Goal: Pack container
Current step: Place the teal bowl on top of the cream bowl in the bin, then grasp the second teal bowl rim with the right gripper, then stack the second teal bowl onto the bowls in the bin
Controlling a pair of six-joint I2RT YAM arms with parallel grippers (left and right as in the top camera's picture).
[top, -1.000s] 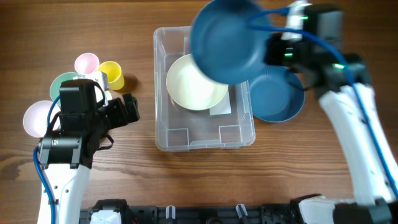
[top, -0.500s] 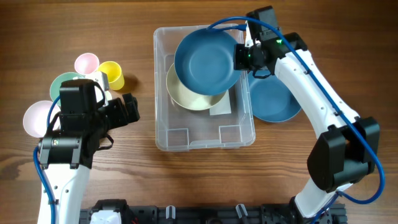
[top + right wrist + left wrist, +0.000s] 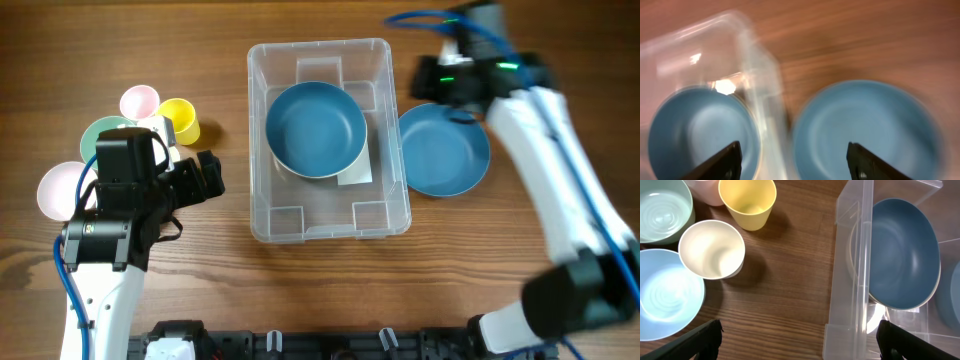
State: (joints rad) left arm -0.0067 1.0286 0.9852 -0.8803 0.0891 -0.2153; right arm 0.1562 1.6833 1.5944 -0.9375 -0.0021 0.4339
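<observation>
The clear container (image 3: 258, 150) stands mid-table. Inside it a blue bowl (image 3: 316, 128) rests nested in a cream bowl (image 3: 300, 173), next to a white label (image 3: 356, 172). A second blue bowl (image 3: 444, 150) lies on the table just right of the container. My right gripper (image 3: 432, 82) hovers open and empty above that bowl's far edge; its blurred wrist view has the gripper (image 3: 796, 162) over the container wall (image 3: 765, 115), a blue bowl on each side. My left gripper (image 3: 205, 178) stands open and empty left of the container (image 3: 852, 280), also (image 3: 800, 340).
Left of the container sit a yellow cup (image 3: 178, 120), a pink cup (image 3: 140, 101), a green bowl (image 3: 108, 130) and a pale bowl (image 3: 60, 190). The left wrist view also shows a white cup (image 3: 711, 249) and a light blue bowl (image 3: 667, 300).
My right gripper lowered the blue bowl into the cream bowl in the container, opened and let it go, then drew away to the right. The left arm has not moved.
</observation>
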